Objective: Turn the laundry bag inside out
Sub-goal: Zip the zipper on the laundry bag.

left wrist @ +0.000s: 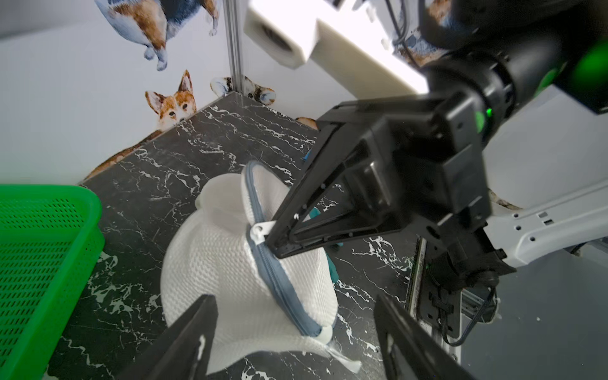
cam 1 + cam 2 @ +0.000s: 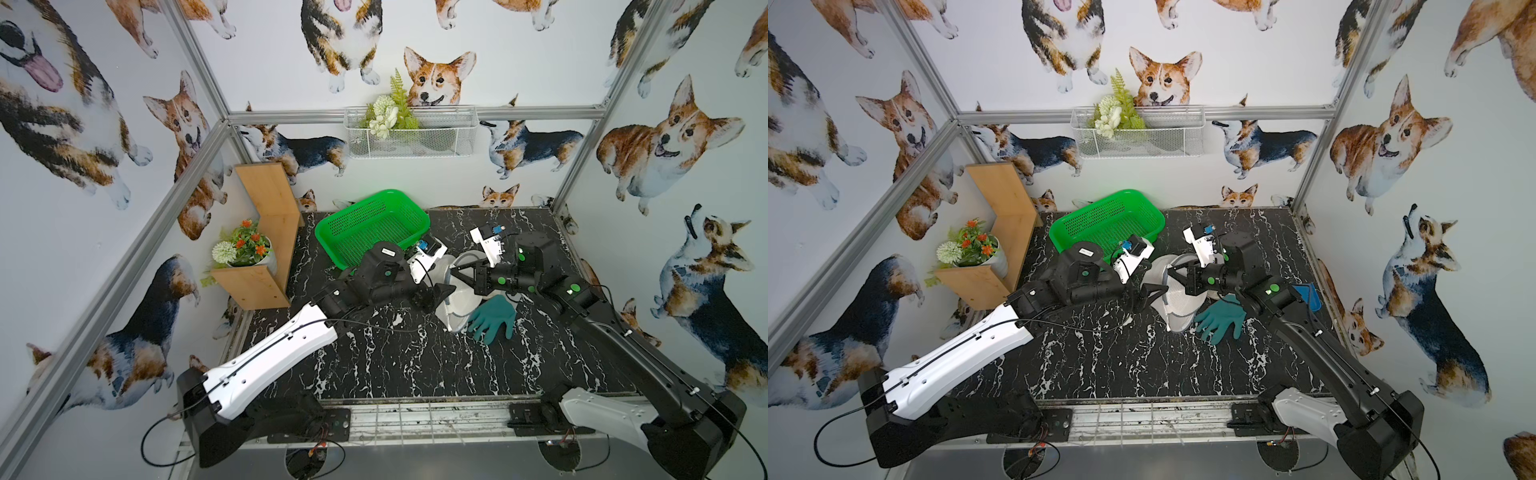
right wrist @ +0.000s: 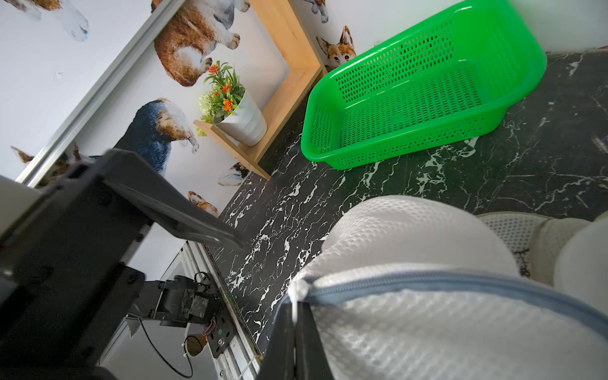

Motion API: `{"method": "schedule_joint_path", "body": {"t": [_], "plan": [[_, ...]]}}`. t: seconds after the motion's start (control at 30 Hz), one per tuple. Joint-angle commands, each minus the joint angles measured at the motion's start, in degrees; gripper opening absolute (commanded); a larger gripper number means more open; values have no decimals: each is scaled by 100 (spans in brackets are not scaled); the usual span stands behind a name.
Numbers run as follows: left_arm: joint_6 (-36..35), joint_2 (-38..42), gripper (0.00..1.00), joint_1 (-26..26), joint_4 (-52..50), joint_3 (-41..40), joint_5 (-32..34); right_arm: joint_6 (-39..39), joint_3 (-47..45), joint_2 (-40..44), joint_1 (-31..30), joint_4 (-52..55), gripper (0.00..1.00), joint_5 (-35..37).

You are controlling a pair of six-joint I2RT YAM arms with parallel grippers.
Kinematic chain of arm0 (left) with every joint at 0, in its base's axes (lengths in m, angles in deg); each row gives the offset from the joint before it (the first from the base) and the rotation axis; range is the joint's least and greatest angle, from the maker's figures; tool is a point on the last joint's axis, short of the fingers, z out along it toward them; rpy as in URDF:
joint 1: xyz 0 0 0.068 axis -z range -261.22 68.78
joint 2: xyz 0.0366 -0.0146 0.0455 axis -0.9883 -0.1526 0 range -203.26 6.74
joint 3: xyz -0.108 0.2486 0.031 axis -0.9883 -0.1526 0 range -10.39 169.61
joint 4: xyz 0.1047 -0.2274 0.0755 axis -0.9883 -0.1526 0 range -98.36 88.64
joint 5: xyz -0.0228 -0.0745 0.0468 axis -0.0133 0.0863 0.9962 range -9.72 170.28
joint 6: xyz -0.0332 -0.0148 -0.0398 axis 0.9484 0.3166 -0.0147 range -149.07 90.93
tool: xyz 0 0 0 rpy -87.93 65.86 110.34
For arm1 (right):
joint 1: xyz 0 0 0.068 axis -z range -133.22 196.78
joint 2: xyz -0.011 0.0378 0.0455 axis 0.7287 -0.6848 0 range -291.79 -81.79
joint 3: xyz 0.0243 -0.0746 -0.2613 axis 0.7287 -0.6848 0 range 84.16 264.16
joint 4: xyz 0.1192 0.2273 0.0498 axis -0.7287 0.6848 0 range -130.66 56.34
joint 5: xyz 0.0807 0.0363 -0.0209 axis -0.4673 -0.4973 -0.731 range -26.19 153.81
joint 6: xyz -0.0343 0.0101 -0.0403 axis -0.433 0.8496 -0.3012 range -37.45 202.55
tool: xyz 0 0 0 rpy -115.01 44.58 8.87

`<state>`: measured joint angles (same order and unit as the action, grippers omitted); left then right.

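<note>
The white mesh laundry bag (image 2: 461, 299) bulges mid-table (image 2: 395, 357) between the 2 grippers. The right gripper (image 3: 296, 309) has its jaws clamped on the bag's grey zipper (image 3: 460, 279) edge. The left gripper (image 1: 292, 306) has its jaws wide, at the bag's side. 1 teal glove (image 2: 492, 318) lies against the bag. There are 2 baskets. 1 green basket (image 2: 365, 237) sits behind the left arm (image 2: 274, 357). 1 wire basket (image 2: 440, 141) on the wall holds flowers (image 2: 384, 114). 1 potted plant (image 2: 249, 249) stands on the wooden shelf (image 2: 266, 199).
</note>
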<state>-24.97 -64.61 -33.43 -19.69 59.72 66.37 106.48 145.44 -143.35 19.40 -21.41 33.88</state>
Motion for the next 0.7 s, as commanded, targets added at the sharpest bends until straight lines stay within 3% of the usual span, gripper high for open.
{"method": "schedule_joint_path", "body": {"t": [0.0,0.67], "plan": [[18,-112,77,46,60,64,4,343,-45,128,-40,-554,0,40],[-265,-368,30,55,-156,394,185,-32,-46,330,-84,-514,0,-184]]}}
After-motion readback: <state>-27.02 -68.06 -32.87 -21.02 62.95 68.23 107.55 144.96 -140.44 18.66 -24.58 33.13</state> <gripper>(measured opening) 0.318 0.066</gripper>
